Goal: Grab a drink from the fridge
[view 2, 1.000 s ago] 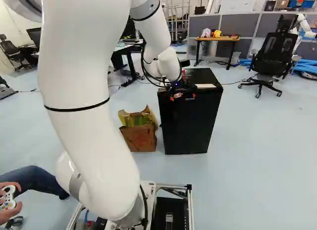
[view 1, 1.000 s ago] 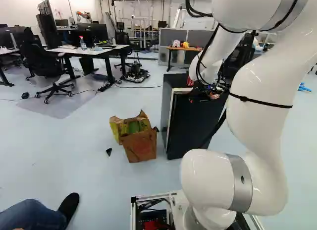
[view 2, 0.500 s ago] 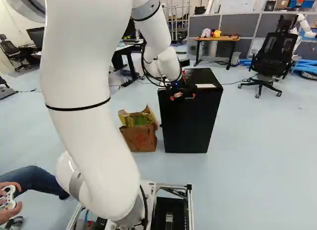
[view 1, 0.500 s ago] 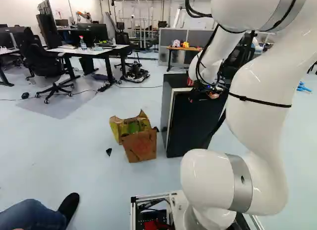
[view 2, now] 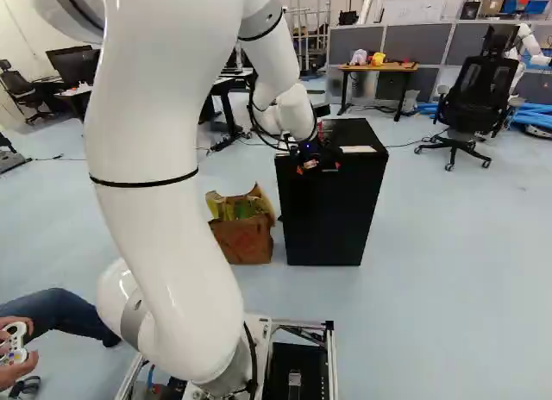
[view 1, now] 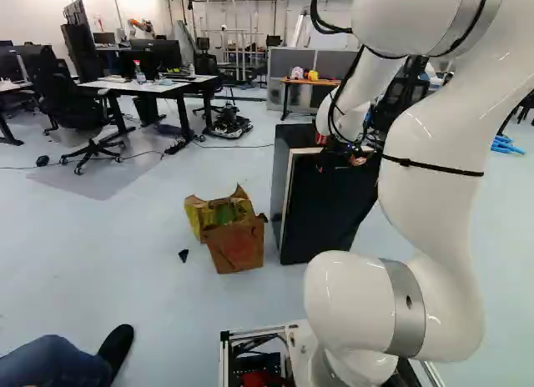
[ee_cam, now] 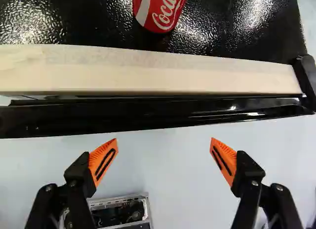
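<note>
My gripper (view 2: 319,168) is at the upper front of the black fridge (view 2: 332,215), near its top edge. In the wrist view the gripper (ee_cam: 164,140) stands wide open, its orange-padded fingers apart with only floor between them. Just ahead of the fingertips runs the black top edge of the fridge door (ee_cam: 148,113), with a pale strip (ee_cam: 148,71) behind it. The door looks closed. A red can (ee_cam: 160,11) rests on the textured black fridge top, beyond that strip. The fridge's inside is hidden, and no drink inside it shows.
A torn cardboard box (view 1: 236,245) stands on the floor left of the fridge. A person's leg (view 1: 50,359) reaches in beside the base at left. Farther off are an office chair (view 2: 477,94), a wooden table (view 2: 378,68) and another robot (view 2: 530,46).
My arm's upper links have shifted slightly, leftward in the left base view and rightward in the right one. The gripper has barely moved. The fridge front's lower edge sits very slightly farther back.
</note>
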Controlling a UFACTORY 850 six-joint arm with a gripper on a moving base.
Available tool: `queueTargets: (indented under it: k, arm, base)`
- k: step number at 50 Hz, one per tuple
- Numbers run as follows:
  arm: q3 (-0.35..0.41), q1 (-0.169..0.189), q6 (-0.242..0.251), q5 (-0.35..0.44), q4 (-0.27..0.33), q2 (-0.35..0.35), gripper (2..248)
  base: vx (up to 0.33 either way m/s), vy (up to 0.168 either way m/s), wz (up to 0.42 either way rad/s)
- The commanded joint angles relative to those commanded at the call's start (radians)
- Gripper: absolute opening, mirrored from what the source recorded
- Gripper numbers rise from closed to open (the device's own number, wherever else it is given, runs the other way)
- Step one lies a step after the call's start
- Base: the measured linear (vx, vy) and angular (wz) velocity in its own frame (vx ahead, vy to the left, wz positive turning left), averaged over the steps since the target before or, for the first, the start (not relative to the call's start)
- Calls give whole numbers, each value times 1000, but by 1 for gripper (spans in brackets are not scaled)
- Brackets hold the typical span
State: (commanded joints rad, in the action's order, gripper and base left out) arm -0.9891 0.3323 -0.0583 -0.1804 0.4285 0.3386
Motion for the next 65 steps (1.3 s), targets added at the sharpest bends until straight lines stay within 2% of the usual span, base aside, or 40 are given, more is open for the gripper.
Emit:
queueTargets:
  k: [65]
  arm:
    - [-3,0,0,44,0,5,247]
  base:
    - [0,0,0]
